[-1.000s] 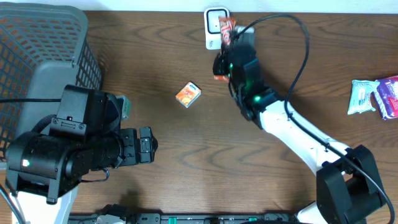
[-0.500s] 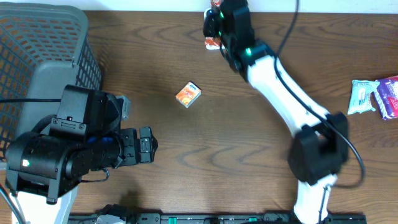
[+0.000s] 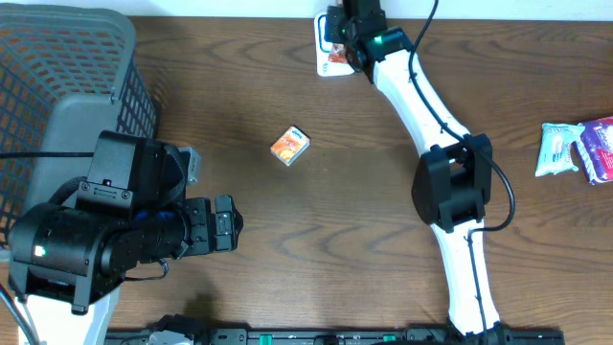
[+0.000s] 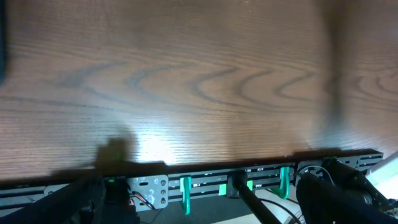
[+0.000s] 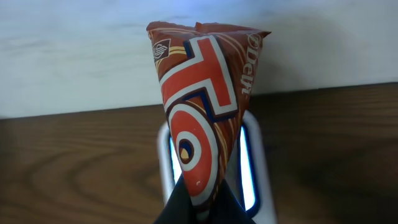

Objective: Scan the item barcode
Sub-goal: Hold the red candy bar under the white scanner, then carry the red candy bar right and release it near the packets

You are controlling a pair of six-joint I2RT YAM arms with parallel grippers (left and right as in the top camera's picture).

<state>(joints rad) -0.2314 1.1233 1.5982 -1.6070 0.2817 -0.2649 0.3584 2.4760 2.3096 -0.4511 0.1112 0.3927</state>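
Now | right claw (image 5: 198, 210) grips packet (image 5: 200, 106) over scanner (image 5: 257, 174) | table (image 3: 364, 192) far edge

In the right wrist view, the lower end of the snack packet (image 5: 199, 112) is buried between the dark fingers of the right gripper (image 5: 196, 211), which are cropped by the bottom edge. The scanner (image 5: 254, 168) is largely hidden behind the packet. From overhead, the basket (image 3: 57, 57) is cut by the left edge and the wrapped packs (image 3: 575, 149) by the right. The print on the small orange box (image 3: 289, 146) cannot be read. The fingers (image 4: 339, 193) of the left gripper (image 4: 199, 202) are seen only as blurred dark shapes.
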